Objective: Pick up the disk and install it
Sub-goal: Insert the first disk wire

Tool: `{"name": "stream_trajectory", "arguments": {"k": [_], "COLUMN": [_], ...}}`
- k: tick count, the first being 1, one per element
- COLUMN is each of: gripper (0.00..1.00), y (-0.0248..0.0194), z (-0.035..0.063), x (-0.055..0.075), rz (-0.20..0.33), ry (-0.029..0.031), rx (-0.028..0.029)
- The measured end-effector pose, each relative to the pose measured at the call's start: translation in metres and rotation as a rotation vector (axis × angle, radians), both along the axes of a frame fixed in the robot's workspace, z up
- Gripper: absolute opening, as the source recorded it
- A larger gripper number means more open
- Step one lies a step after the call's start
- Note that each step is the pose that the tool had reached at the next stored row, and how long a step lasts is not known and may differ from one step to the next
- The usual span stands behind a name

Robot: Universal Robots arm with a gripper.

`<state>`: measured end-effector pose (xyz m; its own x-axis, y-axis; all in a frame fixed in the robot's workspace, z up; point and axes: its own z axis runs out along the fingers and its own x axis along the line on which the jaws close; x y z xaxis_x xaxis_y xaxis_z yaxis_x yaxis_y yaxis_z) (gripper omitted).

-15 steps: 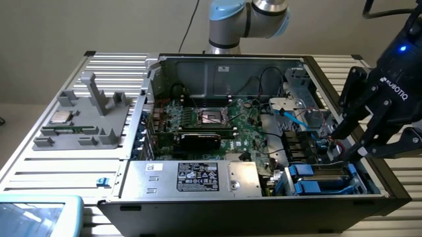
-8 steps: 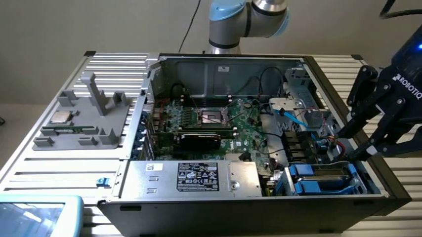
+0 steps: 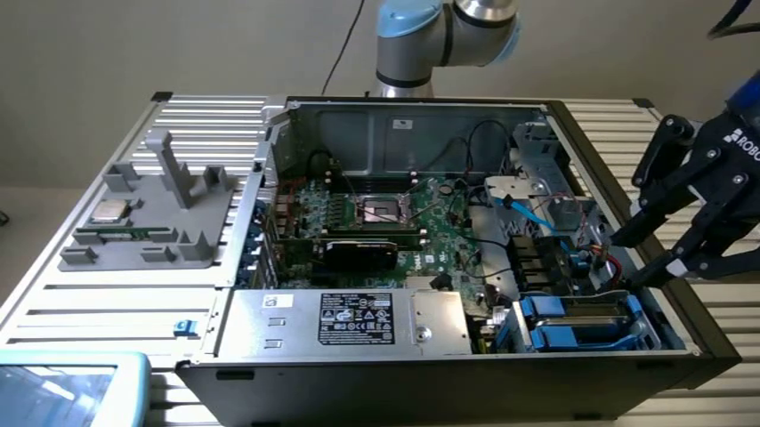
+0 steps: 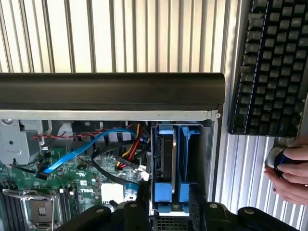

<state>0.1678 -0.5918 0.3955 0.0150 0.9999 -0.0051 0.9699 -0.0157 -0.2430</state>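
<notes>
- The disk [image 3: 582, 320] is in the lower right of the exterior view, inside the open computer case [image 3: 416, 387], in the corner bay beside the large grey metal box [image 3: 356, 320].
- It stands on its edge there, and its blue frame [image 4: 166, 190] fits between the walls of the bay. I judge that the frame serves as a guide and a clip, so the disk looks seated rather than loose.
- The case lies on its side on the slatted surface [image 3: 36, 302] with the open side up, I think so that the arm can reach the bay and the green board [image 3: 446, 236] from above.
- The claw [image 3: 635, 258] hangs at the right edge of the exterior view, over the right wall of the case. It is above the disk and a little to the exterior view's right, near but apart from it.
- Its fingers [image 3: 650, 276] stand partly spread with nothing between them, so it holds nothing.
- In the wrist view the disk lies straight before the claw, in line with the gap of the fingers.
- Outside the case, a keyboard [image 4: 272, 67] rests on the surface and a person's hand [image 4: 291, 175] covers a small round device.
- A grey holder [image 3: 142, 213] with a small chip is in the left of the exterior view, well apart.
</notes>
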Motion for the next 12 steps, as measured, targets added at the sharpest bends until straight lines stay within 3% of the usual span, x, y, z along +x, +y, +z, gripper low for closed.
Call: {"name": "stream_trajectory", "arguments": {"k": [2,4,12], "gripper": [0.45,0.45,0.45], "y": [0.0000,-0.0001,-0.0001], "z": [-0.0001,0.0001,0.0000], "x": [0.0043,0.0083,0.0084], "rz": [0.000,0.000,0.000], "ry": [0.0242,0.0368,0.0372], "rx": [0.0001,-0.0002,-0.0001]}}
